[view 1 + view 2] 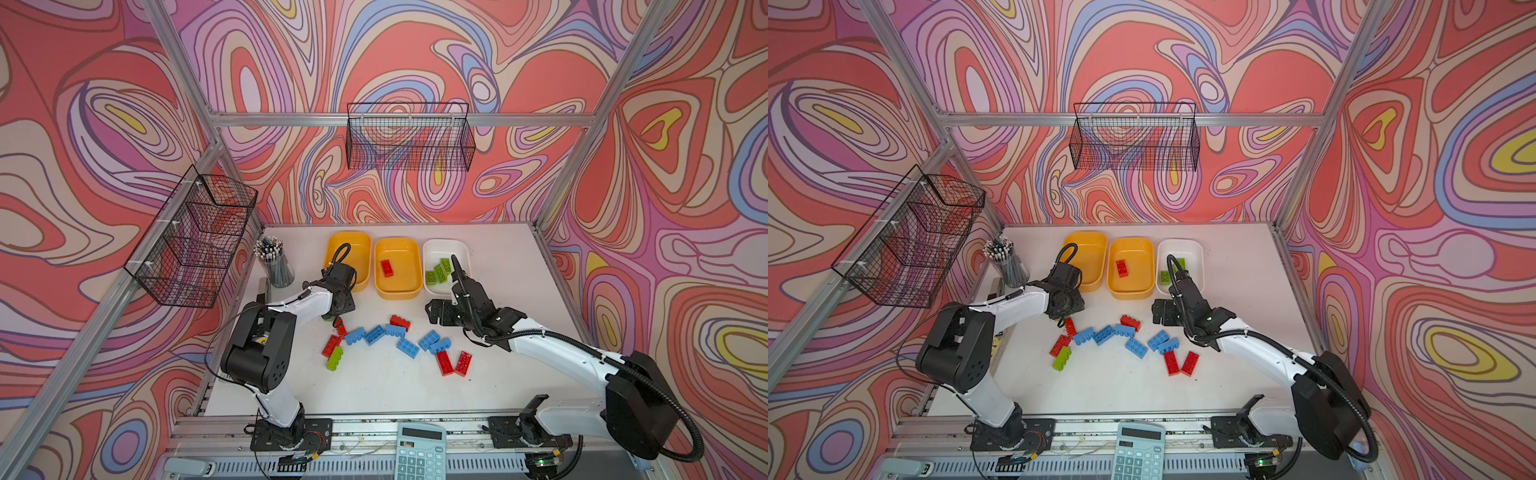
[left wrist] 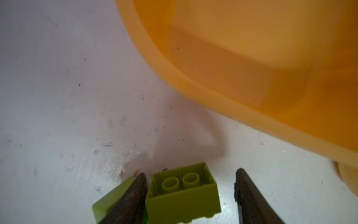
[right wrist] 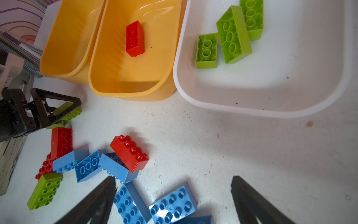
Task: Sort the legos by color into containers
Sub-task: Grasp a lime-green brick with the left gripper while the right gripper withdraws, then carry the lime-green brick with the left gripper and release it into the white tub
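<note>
My left gripper (image 2: 190,172) is down on the table just in front of the left yellow tray (image 2: 193,81), open around a green brick (image 2: 182,199) lying on its side. One finger touches the brick; the other stands apart from it. A second green brick (image 2: 112,195) lies outside that finger. In the right wrist view the left gripper (image 3: 58,110) shows over the same green bricks (image 3: 67,115). My right gripper (image 3: 174,182) hangs open and empty above blue bricks (image 3: 172,205). The middle yellow tray (image 1: 399,291) holds one red brick (image 1: 387,268). The white tray (image 1: 461,249) holds three green bricks (image 1: 438,270).
Loose blue (image 1: 376,334), red (image 1: 444,363) and green (image 1: 334,358) bricks lie scattered mid-table. A cup of pencils (image 1: 276,266) stands at the back left. Wire baskets (image 1: 195,237) (image 1: 409,137) hang on the frame. A calculator (image 1: 419,453) lies at the front edge.
</note>
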`<move>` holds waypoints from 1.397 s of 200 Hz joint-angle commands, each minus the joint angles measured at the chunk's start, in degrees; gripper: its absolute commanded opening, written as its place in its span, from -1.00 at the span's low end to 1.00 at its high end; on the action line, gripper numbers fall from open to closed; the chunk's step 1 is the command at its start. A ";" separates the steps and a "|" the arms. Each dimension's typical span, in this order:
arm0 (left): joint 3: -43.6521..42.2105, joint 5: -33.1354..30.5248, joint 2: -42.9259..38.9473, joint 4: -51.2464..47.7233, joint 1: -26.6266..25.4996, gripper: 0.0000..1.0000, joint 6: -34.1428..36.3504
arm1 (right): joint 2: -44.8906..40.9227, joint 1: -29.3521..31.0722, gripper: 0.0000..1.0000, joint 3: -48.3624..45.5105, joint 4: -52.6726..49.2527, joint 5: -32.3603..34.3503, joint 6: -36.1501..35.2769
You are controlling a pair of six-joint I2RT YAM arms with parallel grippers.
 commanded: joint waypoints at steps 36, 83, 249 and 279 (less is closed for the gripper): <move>0.68 0.30 0.22 -1.37 0.26 0.11 -0.21 | -0.92 0.00 0.97 -0.78 0.35 1.35 0.63; 1.42 0.20 2.02 -1.57 0.24 -0.08 0.32 | -1.60 0.00 0.96 -0.79 -0.31 1.79 0.61; 1.62 2.13 -3.16 -4.80 -0.69 -0.41 1.34 | -5.45 -0.02 0.96 -0.93 -2.21 2.74 1.03; 4.71 0.79 -4.65 -8.24 -4.24 -0.40 3.04 | -6.91 -0.02 0.96 -1.42 -2.95 3.25 1.13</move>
